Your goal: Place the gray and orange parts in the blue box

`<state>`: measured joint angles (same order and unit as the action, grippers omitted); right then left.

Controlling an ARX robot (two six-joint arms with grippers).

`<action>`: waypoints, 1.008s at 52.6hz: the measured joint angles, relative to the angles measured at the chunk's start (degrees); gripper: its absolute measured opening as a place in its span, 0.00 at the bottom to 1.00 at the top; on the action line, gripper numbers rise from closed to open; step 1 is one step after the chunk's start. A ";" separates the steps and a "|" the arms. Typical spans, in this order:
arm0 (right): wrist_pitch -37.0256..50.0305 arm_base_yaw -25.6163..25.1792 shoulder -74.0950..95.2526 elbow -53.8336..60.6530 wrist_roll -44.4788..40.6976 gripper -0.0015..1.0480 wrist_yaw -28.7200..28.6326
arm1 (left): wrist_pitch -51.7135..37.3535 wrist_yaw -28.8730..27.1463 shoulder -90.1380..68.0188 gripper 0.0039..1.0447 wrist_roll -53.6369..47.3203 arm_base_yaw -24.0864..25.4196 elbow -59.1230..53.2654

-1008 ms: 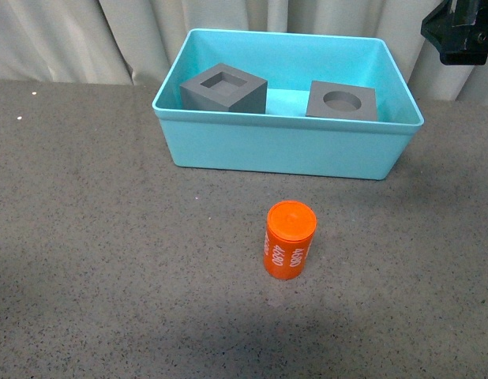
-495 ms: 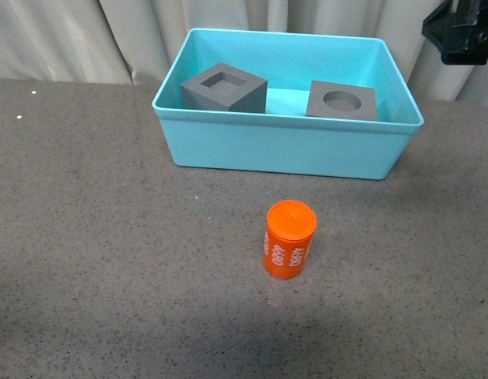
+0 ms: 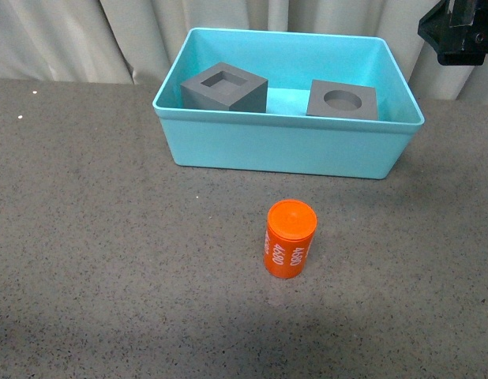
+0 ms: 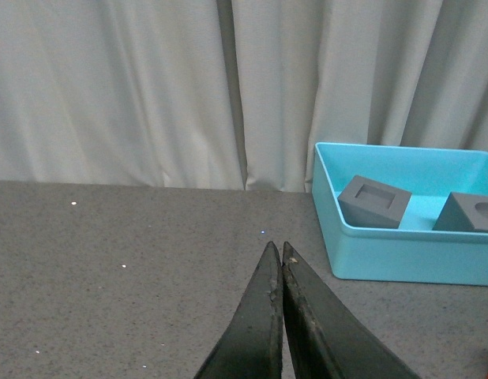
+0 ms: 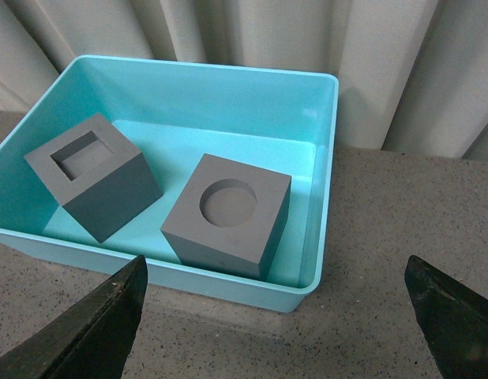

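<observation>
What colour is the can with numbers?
The can is orange with white numbers; the front view shows it best.

Table [image 3: 94, 237]: dark gray, speckled surface, a few white flecks at left. Curtain [image 3: 70, 39]: pale, pleated, along far edge.

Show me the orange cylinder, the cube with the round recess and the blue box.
orange cylinder [image 3: 290, 246], front view, printed side.
cube with the round recess [image 5: 229, 205], right wrist view, inside the recess.
blue box [image 3: 283, 150], front view, near wall.
</observation>
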<state>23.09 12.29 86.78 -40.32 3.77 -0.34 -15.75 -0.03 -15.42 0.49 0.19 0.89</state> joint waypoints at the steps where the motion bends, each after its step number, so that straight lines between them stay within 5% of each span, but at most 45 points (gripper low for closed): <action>1: 0.00 0.00 0.00 0.00 0.00 0.91 0.02 | 0.37 -0.04 0.35 0.03 -0.04 0.00 0.00; 17: 0.00 -0.04 0.00 0.00 0.02 0.91 0.04 | 5.92 0.02 5.81 0.03 -0.04 -0.09 0.04; 22: 0.00 -0.04 0.00 0.00 0.00 0.91 0.04 | 15.12 0.02 13.62 0.03 -0.07 -0.11 0.07; 33: 0.00 -0.02 0.00 0.00 0.00 0.91 0.02 | 15.63 0.02 15.10 0.03 -0.07 -0.11 0.07; 53: 0.00 -0.04 0.00 0.00 0.00 0.91 0.04 | 15.63 0.02 15.19 0.65 -0.04 -0.09 0.07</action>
<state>23.09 12.25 86.78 -40.32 3.77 -0.30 -0.12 -0.01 -0.23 0.45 0.10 0.95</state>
